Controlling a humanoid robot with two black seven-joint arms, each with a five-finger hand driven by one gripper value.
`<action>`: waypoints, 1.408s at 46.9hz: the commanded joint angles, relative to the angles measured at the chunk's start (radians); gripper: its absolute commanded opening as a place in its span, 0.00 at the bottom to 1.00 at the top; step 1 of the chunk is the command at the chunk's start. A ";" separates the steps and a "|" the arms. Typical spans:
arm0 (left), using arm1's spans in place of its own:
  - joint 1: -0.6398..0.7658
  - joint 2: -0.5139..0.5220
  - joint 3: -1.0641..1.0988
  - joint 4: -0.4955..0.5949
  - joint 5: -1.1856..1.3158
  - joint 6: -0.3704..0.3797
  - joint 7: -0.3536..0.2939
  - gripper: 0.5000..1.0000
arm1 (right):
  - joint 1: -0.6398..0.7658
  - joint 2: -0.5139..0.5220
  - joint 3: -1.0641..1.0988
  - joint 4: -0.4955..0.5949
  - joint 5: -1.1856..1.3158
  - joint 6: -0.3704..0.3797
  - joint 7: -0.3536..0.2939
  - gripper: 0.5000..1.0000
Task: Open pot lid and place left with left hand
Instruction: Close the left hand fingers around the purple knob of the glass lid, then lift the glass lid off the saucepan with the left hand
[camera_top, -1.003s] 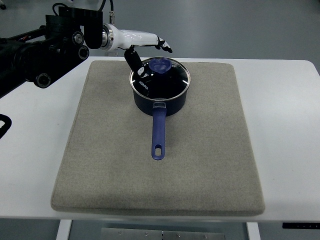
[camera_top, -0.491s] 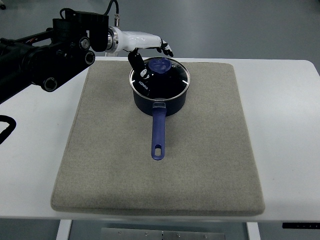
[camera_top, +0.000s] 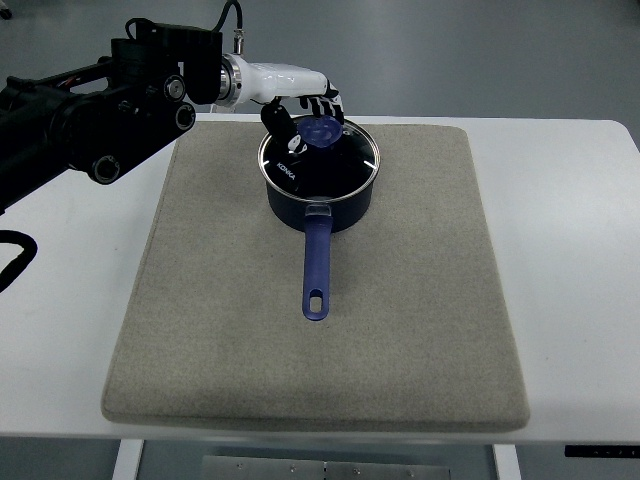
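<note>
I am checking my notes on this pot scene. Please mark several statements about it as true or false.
1. The lid sits on the pot. True.
2. The pot stands on the bare white table. False: it stands on the grey mat.
3. The left hand is at the lid knob. True.
4. The pot handle points toward the far edge. False: it points toward the near edge.
5. The right hand holds the handle. False: no right hand shows.

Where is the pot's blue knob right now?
In the top view, the blue knob tops the glass lid at the grey mat's far edge, beside the left hand.
</note>
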 joint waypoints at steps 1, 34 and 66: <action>-0.002 0.002 0.000 0.000 0.000 0.000 -0.001 0.37 | -0.001 0.000 -0.001 0.000 0.000 0.000 0.000 0.83; -0.044 0.058 -0.002 -0.026 -0.021 -0.008 -0.001 0.12 | 0.001 0.000 0.000 0.000 0.000 0.000 0.000 0.83; 0.007 0.377 -0.005 -0.112 -0.087 -0.014 -0.018 0.05 | -0.001 0.000 0.000 0.000 0.000 0.000 0.000 0.83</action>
